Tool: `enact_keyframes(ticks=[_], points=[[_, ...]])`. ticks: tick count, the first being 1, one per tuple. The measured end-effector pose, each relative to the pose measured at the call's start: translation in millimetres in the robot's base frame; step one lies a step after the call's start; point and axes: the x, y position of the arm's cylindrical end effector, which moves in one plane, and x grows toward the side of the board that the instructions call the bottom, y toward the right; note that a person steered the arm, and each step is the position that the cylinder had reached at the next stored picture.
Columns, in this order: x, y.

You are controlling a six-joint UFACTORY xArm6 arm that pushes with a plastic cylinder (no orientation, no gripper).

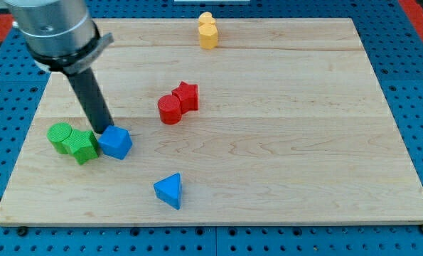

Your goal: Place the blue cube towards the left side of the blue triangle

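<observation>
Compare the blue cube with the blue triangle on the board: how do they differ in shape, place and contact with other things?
Shape: the blue cube is blocky; the blue triangle is a three-cornered wedge.
Place: the blue cube lies nearer the view's left and higher; the blue triangle sits lower, toward the view's bottom.
Contact: my tip is at the blue cube's upper left edge and a green block is beside it; the blue triangle stands alone.
Both are blue.

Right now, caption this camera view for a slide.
My tip touches the blue cube, up-left of the blue triangle.
</observation>
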Motion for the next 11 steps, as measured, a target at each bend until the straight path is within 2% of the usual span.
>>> enact_keyframes(ticks=[1,2,3,4,5,6,8,11], points=[[20.4,20.3],[58.6,20.3],[73.6,16.6],[58.7,-15.2],[80.6,-32.8],[97.7,-17.6],[104.6,62.9],[147.9,56.1]])
